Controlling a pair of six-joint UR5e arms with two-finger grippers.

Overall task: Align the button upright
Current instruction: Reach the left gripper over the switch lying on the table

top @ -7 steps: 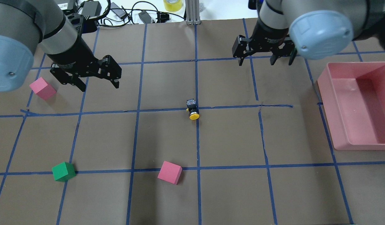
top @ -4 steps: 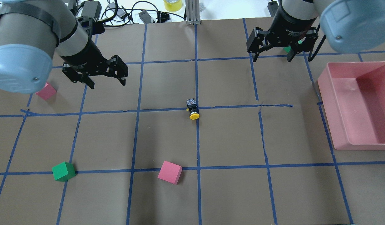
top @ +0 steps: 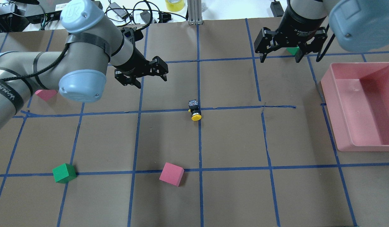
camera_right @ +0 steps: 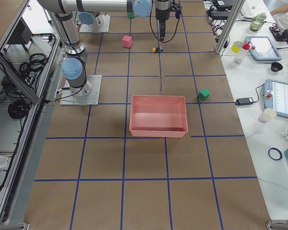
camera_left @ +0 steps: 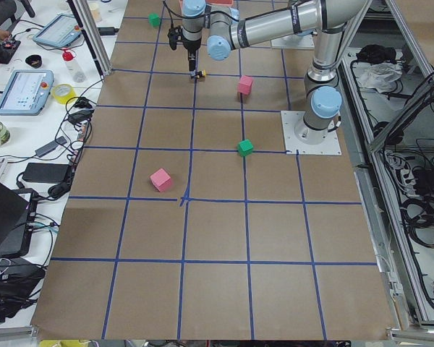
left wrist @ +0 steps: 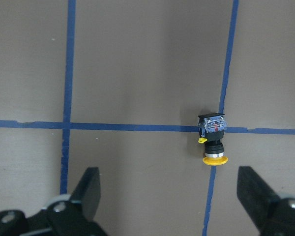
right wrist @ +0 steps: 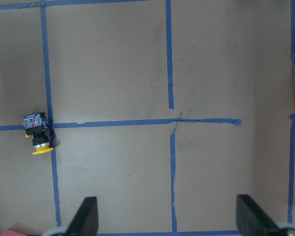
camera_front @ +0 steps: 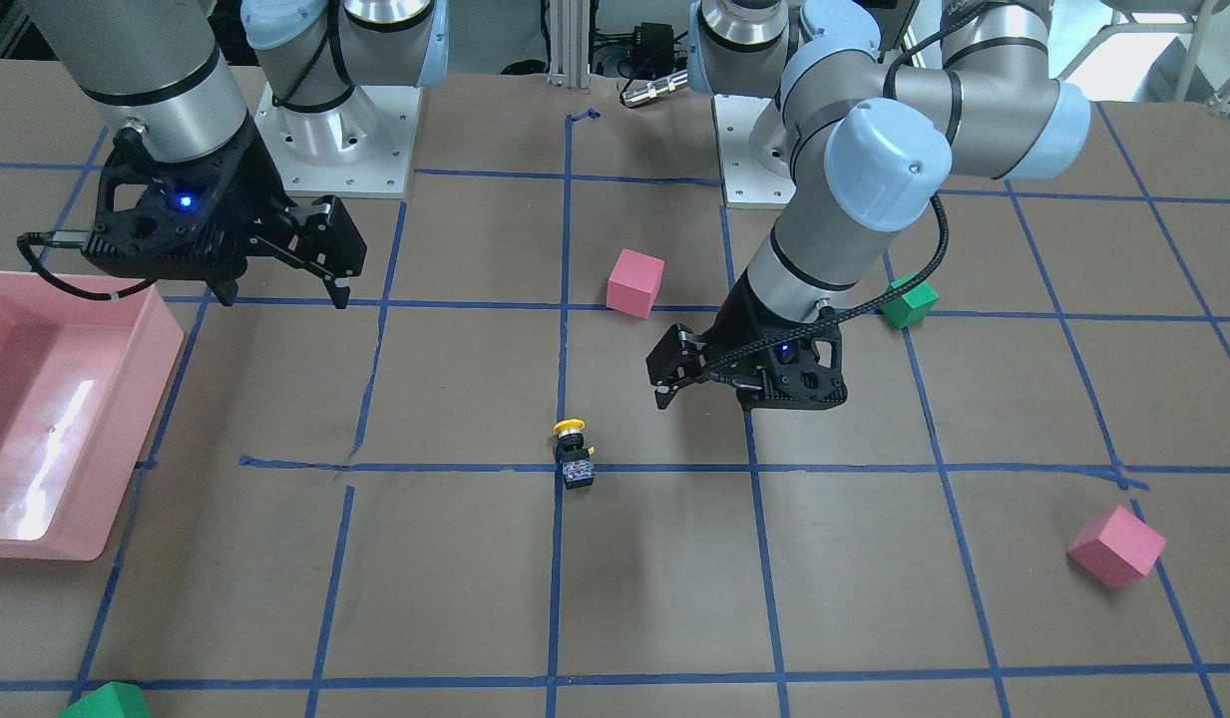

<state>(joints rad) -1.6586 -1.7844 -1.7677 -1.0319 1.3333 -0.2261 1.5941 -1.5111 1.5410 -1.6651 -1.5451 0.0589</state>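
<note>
Small yellow-capped, black-bodied push-button (top: 194,110): laid on its side on a blue tape (top: 169,110) crossing, cap toward the robot | base detail is resolved only in wrist views | pink plastic bin (top: 371,110): bare floor shown | left gripper (top: 151,82), right gripper (top: 279,59): jaws spread, nothing held | pink foam cube (top: 46,94) half hidden by left arm (top: 84,56) overhead

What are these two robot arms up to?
They are meant to stand a small yellow-capped button upright. Right now it lies on its side on the table, and nothing is touching it. The left gripper hovers open near it. The right gripper hangs open farther away.
</note>
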